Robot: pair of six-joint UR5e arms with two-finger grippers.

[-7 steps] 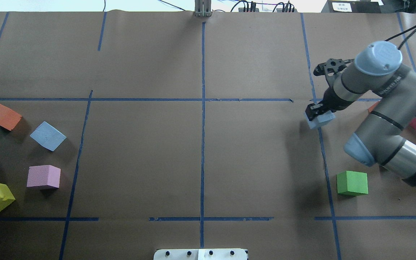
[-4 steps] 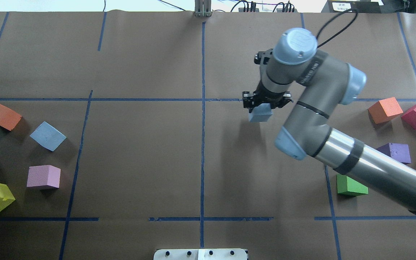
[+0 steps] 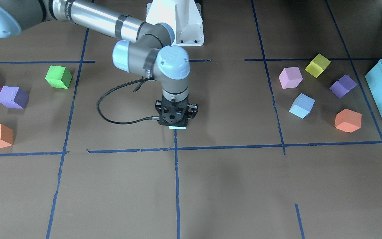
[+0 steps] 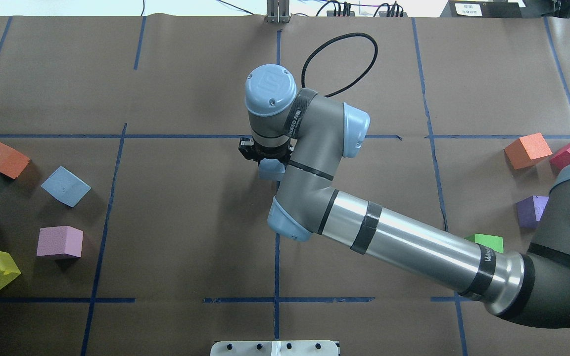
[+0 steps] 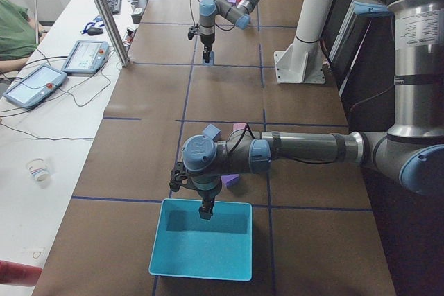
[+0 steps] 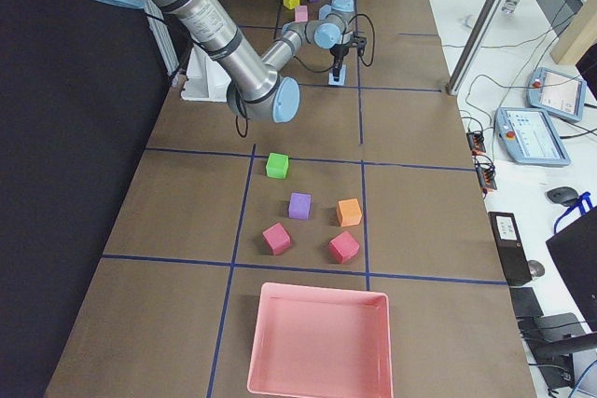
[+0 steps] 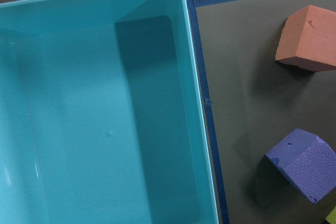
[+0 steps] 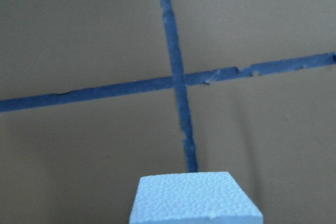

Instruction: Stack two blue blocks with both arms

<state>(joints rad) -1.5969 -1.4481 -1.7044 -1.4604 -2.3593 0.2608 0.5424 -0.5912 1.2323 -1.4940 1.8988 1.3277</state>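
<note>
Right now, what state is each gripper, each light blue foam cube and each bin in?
Right arm's black two-finger gripper: shut on a cube, pointing straight down over the middle of the table.
Held light blue foam cube: clamped in that gripper; table contact unclear.
Other light blue foam cube: lying free on the table.
Large teal plastic box: empty.
Left arm's black two-finger gripper: hanging over the teal box; open or shut unclear.
Pink plastic tray: empty.
</note>
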